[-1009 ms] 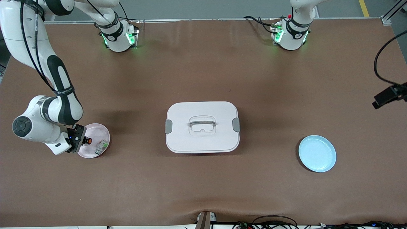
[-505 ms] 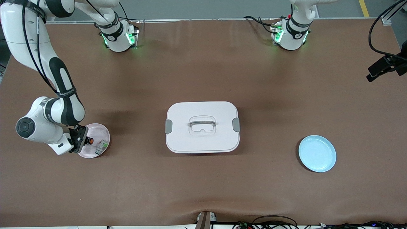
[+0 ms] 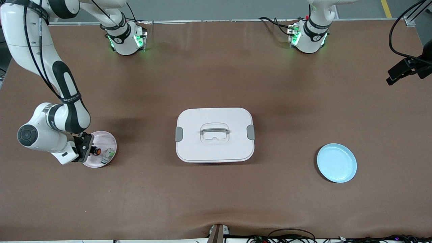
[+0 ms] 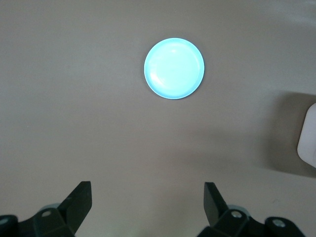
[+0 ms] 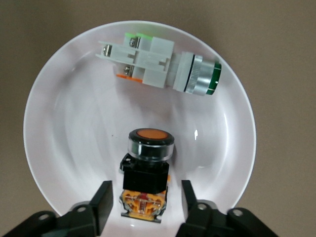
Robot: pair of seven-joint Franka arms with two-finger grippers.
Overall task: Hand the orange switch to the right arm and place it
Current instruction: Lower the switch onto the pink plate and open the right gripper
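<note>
The orange switch [image 5: 148,165] lies on its side in a pale pink plate [image 5: 54,123] at the right arm's end of the table, and it also shows in the front view [image 3: 97,151]. My right gripper [image 5: 146,205] is low over the plate and open. Its fingers [image 5: 102,203] stand on either side of the switch's black and orange body, with a gap on each side. My left gripper [image 4: 146,197] is open and empty, high over bare table at the left arm's end, and the left hand [image 3: 405,70] shows at the edge of the front view.
A small green-white part [image 5: 160,66] lies in the same plate [image 3: 109,143] beside the switch. A white lidded box [image 3: 214,135] with a grey handle stands mid-table. A light blue plate [image 3: 336,163] sits toward the left arm's end and also shows in the left wrist view [image 4: 174,68].
The right gripper has opened and the switch now lies on the plate. The left hand has drawn away toward the robots' side of the table.
</note>
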